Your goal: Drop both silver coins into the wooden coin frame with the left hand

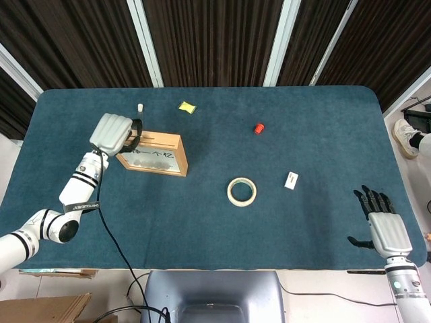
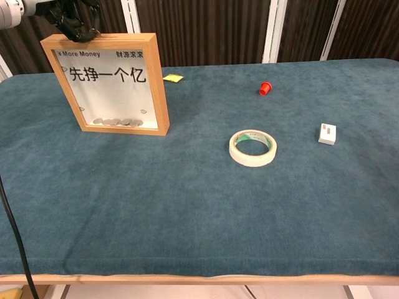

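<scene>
The wooden coin frame (image 1: 153,155) (image 2: 112,81) stands upright at the left of the table, with several silver coins (image 2: 118,122) lying along its bottom behind the glass. My left hand (image 1: 113,132) (image 2: 72,15) is over the frame's top left corner. Its dark fingertips are pinched together just above the top edge, on what looks like a small silver coin that barely shows. My right hand (image 1: 380,222) lies at the table's near right edge, fingers spread and holding nothing. It shows only in the head view.
A roll of tape (image 1: 242,192) (image 2: 253,147) lies mid-table. A white block (image 1: 291,180) (image 2: 327,133) sits to its right, and a red cap (image 1: 259,128) (image 2: 265,88) further back. A yellow piece (image 1: 186,106) and a small white cylinder (image 1: 140,106) lie behind the frame.
</scene>
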Robot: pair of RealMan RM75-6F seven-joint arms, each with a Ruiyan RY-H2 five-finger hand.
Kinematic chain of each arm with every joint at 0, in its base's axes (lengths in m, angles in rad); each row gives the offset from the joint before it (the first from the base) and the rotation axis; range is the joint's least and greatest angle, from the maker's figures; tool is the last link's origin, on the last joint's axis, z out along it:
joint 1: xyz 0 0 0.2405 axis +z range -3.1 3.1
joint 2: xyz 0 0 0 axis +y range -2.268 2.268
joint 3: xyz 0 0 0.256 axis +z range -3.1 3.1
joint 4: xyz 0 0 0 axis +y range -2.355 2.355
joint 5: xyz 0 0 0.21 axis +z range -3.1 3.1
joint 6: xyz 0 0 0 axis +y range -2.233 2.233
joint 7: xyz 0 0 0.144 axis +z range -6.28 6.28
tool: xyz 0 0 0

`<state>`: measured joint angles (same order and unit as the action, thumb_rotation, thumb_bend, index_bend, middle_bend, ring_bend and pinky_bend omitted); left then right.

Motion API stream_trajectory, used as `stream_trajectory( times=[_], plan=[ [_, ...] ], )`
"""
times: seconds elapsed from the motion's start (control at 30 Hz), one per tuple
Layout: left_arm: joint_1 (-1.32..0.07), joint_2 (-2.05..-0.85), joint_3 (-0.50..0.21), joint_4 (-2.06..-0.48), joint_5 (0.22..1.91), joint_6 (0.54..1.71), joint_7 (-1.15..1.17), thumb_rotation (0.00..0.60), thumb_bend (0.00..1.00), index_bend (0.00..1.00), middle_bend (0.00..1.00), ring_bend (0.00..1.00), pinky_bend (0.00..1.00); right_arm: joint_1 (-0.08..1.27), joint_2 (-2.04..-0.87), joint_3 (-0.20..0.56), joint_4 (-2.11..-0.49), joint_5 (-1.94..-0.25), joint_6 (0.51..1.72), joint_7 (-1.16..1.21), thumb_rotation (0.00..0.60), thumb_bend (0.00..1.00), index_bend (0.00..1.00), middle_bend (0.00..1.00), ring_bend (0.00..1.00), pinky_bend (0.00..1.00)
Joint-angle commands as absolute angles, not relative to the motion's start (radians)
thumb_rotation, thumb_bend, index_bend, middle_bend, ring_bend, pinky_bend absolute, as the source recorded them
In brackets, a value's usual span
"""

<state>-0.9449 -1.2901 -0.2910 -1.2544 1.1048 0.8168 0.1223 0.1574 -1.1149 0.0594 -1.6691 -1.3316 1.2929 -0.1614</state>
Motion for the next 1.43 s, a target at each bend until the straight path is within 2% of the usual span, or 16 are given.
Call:
stream_trajectory(
  times=[0.03,0.33,0.43,0.5,0.53,0.6,0.63,0.67,0.7,0.73,0.8,0.83,0.9,0.97,1.13,1.43],
  plan=[
    [-0.944,-1.289,-0.291,-1.258,1.102,0.822,0.126,0.6,0.56,0.42,1.0,1.0,1.0,0.157,-1.115,0.059,-1.67,-1.332,1.293,-0.162,0.6,0.18,0.0,0.0,0.0,0.0],
    [-0.927,-1.264,-0.296,-1.296,1.11,0.863,0.124,0.6,0.54,0.32,1.0,1.0,1.0,0.157,-1.117,0.058,-1.67,-1.334,1.295,-0.167,0.6,0.18,0.0,0.0,0.0,0.0],
    [-0.882,-1.226,-0.301,-1.369,1.156,0.953,0.089,0.6,0.5,0.31,1.0,1.0,1.0,0.157,-1.116,0.057,-1.671,-1.337,1.295,-0.166,0.6,0.18,0.0,0.0,0.0,0.0],
    [-0.811,-1.166,-0.281,-1.464,1.218,1.042,0.042,0.6,0.47,0.29,0.93,0.94,1.0,0.156,-1.113,0.055,-1.671,-1.34,1.295,-0.161,0.6,0.18,0.0,0.0,0.0,0.0],
    [-0.773,-1.13,-0.264,-1.516,1.244,1.074,0.019,0.6,0.46,0.27,0.8,0.81,0.98,0.155,-1.111,0.054,-1.672,-1.341,1.296,-0.158,0.6,0.18,0.0,0.0,0.0,0.0],
    [-0.672,-1.04,-0.206,-1.633,1.307,1.15,-0.024,0.6,0.44,0.24,0.58,0.58,0.82,0.153,-1.108,0.052,-1.674,-1.346,1.3,-0.154,0.6,0.18,0.0,0.0,0.0,0.0],
    [-0.657,-1.028,-0.196,-1.648,1.316,1.161,-0.029,0.6,0.43,0.2,0.44,0.41,0.67,0.152,-1.108,0.052,-1.675,-1.347,1.301,-0.154,0.6,0.18,0.0,0.0,0.0,0.0],
    [-0.648,-1.018,-0.19,-1.659,1.326,1.17,-0.033,0.6,0.42,0.18,0.37,0.32,0.56,0.152,-1.108,0.052,-1.675,-1.347,1.301,-0.154,0.6,0.18,0.0,0.0,0.0,0.0],
    [-0.635,-1.008,-0.181,-1.67,1.333,1.178,-0.038,0.6,0.42,0.17,0.35,0.3,0.52,0.152,-1.108,0.052,-1.675,-1.348,1.302,-0.154,0.6,0.18,0.0,0.0,0.0,0.0],
    [-0.621,-0.998,-0.172,-1.682,1.34,1.187,-0.043,0.6,0.41,0.13,0.25,0.18,0.36,0.152,-1.108,0.051,-1.675,-1.349,1.302,-0.155,0.6,0.18,0.0,0.0,0.0,0.0],
    [-0.516,-0.945,-0.095,-1.746,1.396,1.266,-0.062,0.6,0.41,0.07,0.15,0.06,0.2,0.15,-1.109,0.047,-1.679,-1.354,1.304,-0.161,0.6,0.18,0.0,0.0,0.0,0.0],
    [-0.43,-0.916,-0.01,-1.765,1.432,1.306,-0.031,0.6,0.41,0.04,0.1,0.02,0.14,0.151,-1.112,0.041,-1.68,-1.361,1.303,-0.174,0.6,0.18,0.0,0.0,0.0,0.0],
    [-0.239,-0.981,0.101,-1.724,1.487,1.49,0.016,0.6,0.42,0.02,0.07,0.0,0.1,0.153,-1.128,0.031,-1.68,-1.372,1.302,-0.216,0.6,0.18,0.0,0.0,0.0,0.0],
    [-0.163,-1.067,0.113,-1.647,1.494,1.576,-0.004,0.6,0.42,0.02,0.05,0.0,0.08,0.155,-1.14,0.028,-1.678,-1.37,1.3,-0.243,0.6,0.18,0.0,0.0,0.0,0.0],
    [-0.12,-1.117,0.111,-1.576,1.548,1.63,-0.036,0.6,0.41,0.0,0.0,0.0,0.03,0.145,-1.159,0.017,-1.688,-1.388,1.323,-0.285,0.6,0.18,0.0,0.0,0.0,0.0],
    [-0.118,-1.124,0.088,-1.55,1.574,1.605,-0.066,0.6,0.41,0.0,0.0,0.0,0.03,0.133,-1.154,0.006,-1.684,-1.409,1.339,-0.284,0.6,0.18,0.0,0.0,0.0,0.0]
  ],
)
